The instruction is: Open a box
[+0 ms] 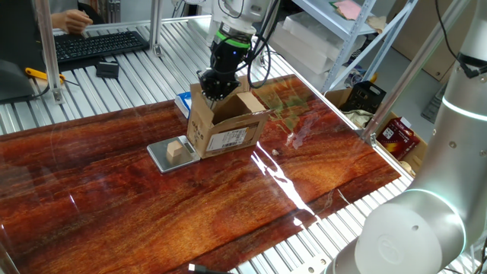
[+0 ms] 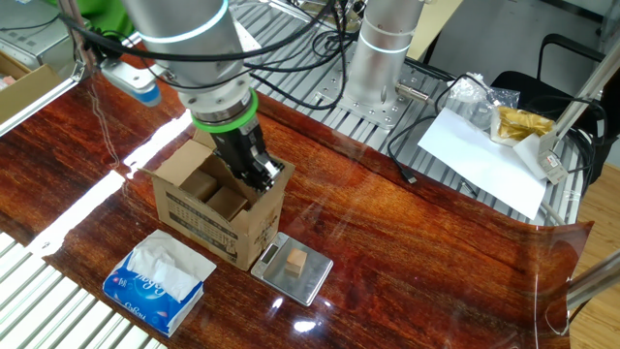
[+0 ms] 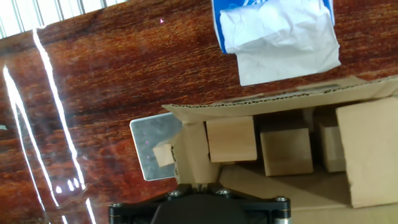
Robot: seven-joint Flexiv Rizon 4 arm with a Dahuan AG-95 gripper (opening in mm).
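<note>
The box (image 1: 226, 129) is a small brown carton with a white barcode label, standing mid-table with its top flaps raised. In the other fixed view the box (image 2: 215, 211) shows open at the top, with tan blocks inside. My gripper (image 1: 212, 85) reaches down at the box's upper edge, fingers shut together. Seen from the other side, the gripper (image 2: 260, 173) sits at the rim by one short flap. In the hand view a narrow flap (image 3: 193, 149) runs down to the gripper (image 3: 199, 184). Whether the fingers touch it is hidden.
A small digital scale (image 2: 312, 281) carrying a tan wooden cube (image 2: 296, 260) lies against the box. A blue-and-white tissue packet (image 2: 155, 281) lies on the box's other side. My own base (image 2: 383, 58) stands behind the table. A keyboard (image 1: 99, 44) is at the far left.
</note>
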